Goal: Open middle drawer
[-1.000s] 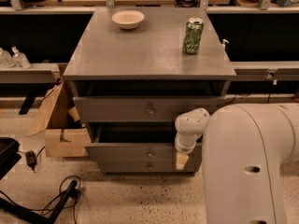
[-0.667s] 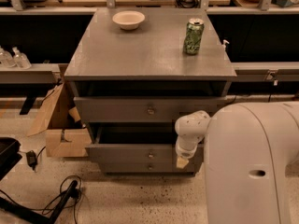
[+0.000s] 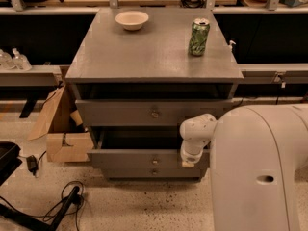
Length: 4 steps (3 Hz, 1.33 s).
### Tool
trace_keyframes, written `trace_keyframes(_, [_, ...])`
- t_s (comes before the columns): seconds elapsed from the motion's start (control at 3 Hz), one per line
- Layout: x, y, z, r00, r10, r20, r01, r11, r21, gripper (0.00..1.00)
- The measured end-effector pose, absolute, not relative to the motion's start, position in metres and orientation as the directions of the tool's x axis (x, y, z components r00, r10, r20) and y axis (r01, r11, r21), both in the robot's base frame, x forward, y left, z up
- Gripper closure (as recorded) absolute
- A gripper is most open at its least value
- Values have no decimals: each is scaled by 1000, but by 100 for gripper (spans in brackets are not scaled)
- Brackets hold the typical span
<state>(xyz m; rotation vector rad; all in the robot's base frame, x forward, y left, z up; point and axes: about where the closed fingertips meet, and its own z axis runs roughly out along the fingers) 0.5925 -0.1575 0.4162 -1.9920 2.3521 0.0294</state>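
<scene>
White casing of the robot's arm [image 3: 260, 172] fills the lower right of the frame, and from its left edge a rounded white wrist bends down to the gripper [image 3: 188, 161], which sits against the right part of the middle drawer's front, right of the knob. From this angle I cannot tell whether the jaws are spread or pressed together. Next in size is the grey wooden cabinet [image 3: 82, 93], centred in the frame, with a flat grey tabletop [image 3: 144, 52]. Below the tabletop comes the top drawer [image 3: 115, 113], taller-fronted, with a round knob at its centre. The middle drawer [image 3: 125, 160] lies below that in the lower centre; its front stands forward of the top drawer's, with a dark gap showing between the two. Its small knob [image 3: 155, 161] is at the centre of the front. Just under it, the narrow front of the lowest drawer [image 3: 125, 173] shows as a thin strip. A brown cardboard box [image 3: 65, 141] with raised flaps stands on the speckled floor [image 3: 144, 206] to the left of the cabinet, touching or nearly touching its side. Black cables [image 3: 65, 201] lie on the floor at lower left. On the tabletop a pale bowl [image 3: 132, 19] sits near the far edge, left of centre, and a green can [image 3: 199, 36] stands upright towards the far right, well apart from the bowl.
</scene>
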Motion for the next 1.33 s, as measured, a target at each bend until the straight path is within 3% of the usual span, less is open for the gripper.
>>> trace_keyframes(1.33, [592, -158, 417, -164, -985, -57, -986, 165, -24, 100])
